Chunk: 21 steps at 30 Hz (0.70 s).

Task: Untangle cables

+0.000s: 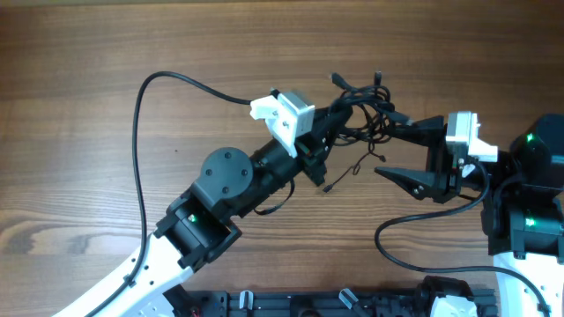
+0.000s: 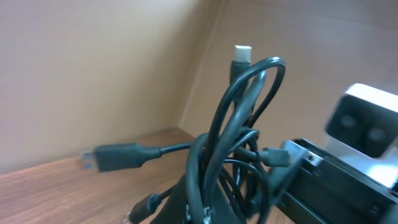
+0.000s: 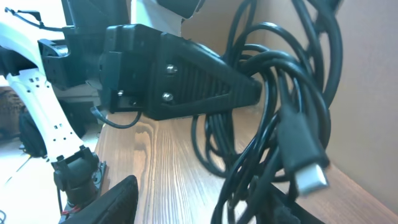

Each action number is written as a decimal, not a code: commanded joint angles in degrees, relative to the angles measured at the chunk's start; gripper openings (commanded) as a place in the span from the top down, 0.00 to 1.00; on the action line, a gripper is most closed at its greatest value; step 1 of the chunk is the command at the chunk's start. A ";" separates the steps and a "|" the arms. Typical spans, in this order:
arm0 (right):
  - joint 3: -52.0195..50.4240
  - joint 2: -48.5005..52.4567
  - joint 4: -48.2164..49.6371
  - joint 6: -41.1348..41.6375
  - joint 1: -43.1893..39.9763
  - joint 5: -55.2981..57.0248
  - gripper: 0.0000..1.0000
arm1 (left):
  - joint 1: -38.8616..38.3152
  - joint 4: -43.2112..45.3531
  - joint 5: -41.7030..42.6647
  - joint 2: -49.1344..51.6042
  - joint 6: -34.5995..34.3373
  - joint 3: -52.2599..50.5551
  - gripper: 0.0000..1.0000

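Observation:
The cables [image 1: 366, 110] are a bunch of thin black cords held up in the air just right of the table's middle. My left gripper [image 1: 337, 121] is shut on the bunch's left side. In the left wrist view the cables [image 2: 239, 137] loop up out of my left gripper [image 2: 214, 211], with a white-tipped plug [image 2: 242, 53] on top and a black plug [image 2: 118, 155] sticking out to the left. My right gripper [image 1: 385, 147] stands open at the bunch's right side, its upper finger against the cords. In the right wrist view the cables [image 3: 273, 124] hang over the right-hand finger [image 3: 283, 208] of my right gripper [image 3: 199, 208], and a silver-tipped plug [image 3: 311, 177] dangles there.
One loose cord end [image 1: 345, 172] trails toward the front below the bunch. The left arm's own thick black cable [image 1: 141, 114] arcs over the table at left. The right arm's cable [image 1: 397, 233] loops near the front right. Bare wooden table [image 1: 106, 53] lies all round.

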 commanded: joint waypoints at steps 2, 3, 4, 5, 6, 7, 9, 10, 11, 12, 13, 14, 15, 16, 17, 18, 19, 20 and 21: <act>0.35 -0.24 1.31 -1.03 -0.07 1.14 0.41 | 0.13 0.15 6.62 1.22 0.70 0.35 0.96; 0.35 -0.24 1.64 -0.96 -0.07 1.14 0.41 | 0.13 0.26 8.17 1.55 0.70 0.33 0.96; 0.35 -0.26 1.88 -0.96 -0.07 1.14 0.41 | 0.13 0.26 9.01 1.99 0.70 0.33 0.96; 0.35 -0.24 1.90 -0.96 -0.07 1.14 0.46 | 0.13 0.26 9.66 2.51 0.68 0.33 0.96; 0.35 -0.24 1.86 -0.98 -0.07 1.14 0.53 | 0.13 0.31 9.62 2.80 0.68 0.33 0.96; 0.35 -0.24 1.79 -0.94 -0.07 1.14 0.60 | 0.13 0.46 9.60 2.93 0.68 0.33 0.96; 0.35 -0.24 1.75 -0.90 -0.07 1.16 0.61 | 0.13 1.77 9.68 2.93 0.68 0.35 0.96; 0.35 -0.24 1.77 -0.92 -0.09 1.18 0.56 | 0.13 2.43 9.86 2.93 0.68 0.35 0.96; 0.35 -0.24 1.77 -0.96 -0.09 1.22 0.51 | 0.13 2.67 9.84 2.93 0.70 0.35 0.96; 0.35 -0.24 1.73 -0.94 -0.09 1.81 0.50 | 0.13 2.78 9.86 2.93 0.70 0.35 0.96; 0.35 -0.24 1.55 -0.92 -0.09 3.82 0.48 | 0.13 2.75 10.08 2.93 0.72 0.33 0.96; 0.35 -0.24 1.51 -0.92 -0.09 5.75 0.46 | 0.13 2.75 11.06 2.93 0.72 0.35 0.96; 0.35 -0.24 1.55 -0.92 -0.09 6.99 0.46 | 0.13 2.75 12.15 2.93 0.74 0.35 0.96; 0.35 -0.24 1.62 -0.94 -0.09 7.85 0.44 | 0.13 2.75 13.88 2.93 0.96 0.35 0.96; 0.35 -0.24 1.62 -0.96 -0.09 8.94 0.43 | 0.13 2.71 15.30 2.93 0.96 0.35 0.96; 0.35 -0.24 1.60 -0.96 -0.09 9.53 0.43 | 0.13 2.73 16.04 2.93 0.98 0.35 0.96; 0.35 -0.24 1.62 -1.05 -0.09 9.88 0.41 | 0.13 2.73 17.25 2.93 1.92 0.35 0.96; 0.35 -0.24 1.64 -1.05 -0.09 9.84 0.40 | 0.13 2.73 18.84 2.93 3.13 0.35 0.96; 0.35 -0.24 1.62 -1.05 -0.09 9.84 0.40 | 0.13 2.75 19.69 2.93 3.87 0.33 0.96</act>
